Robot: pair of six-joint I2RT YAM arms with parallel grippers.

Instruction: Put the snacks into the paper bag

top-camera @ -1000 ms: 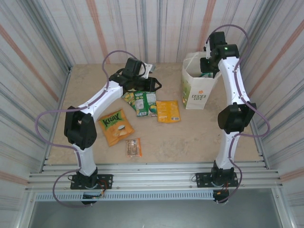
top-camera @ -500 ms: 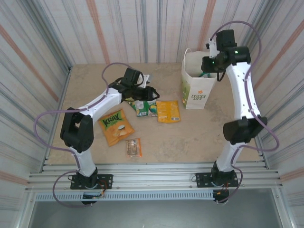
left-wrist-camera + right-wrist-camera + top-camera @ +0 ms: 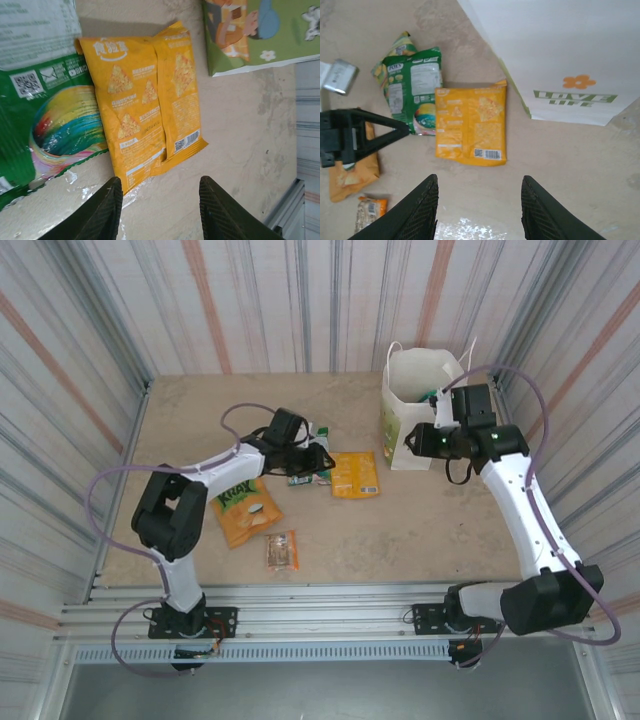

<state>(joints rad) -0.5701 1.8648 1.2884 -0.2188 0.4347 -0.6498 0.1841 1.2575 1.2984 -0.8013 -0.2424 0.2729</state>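
one orange packet [image 3: 145, 100] just beyond parted left jaws

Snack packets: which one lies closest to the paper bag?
The flat orange packet beside the paper bag; green packet, yellow packet and clear packet lie farther away.

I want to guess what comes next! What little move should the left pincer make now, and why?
Probably dip down and forward onto the orange packet. The left pincer is open and empty, and that packet lies flat just ahead of its fingers, outside the paper bag.
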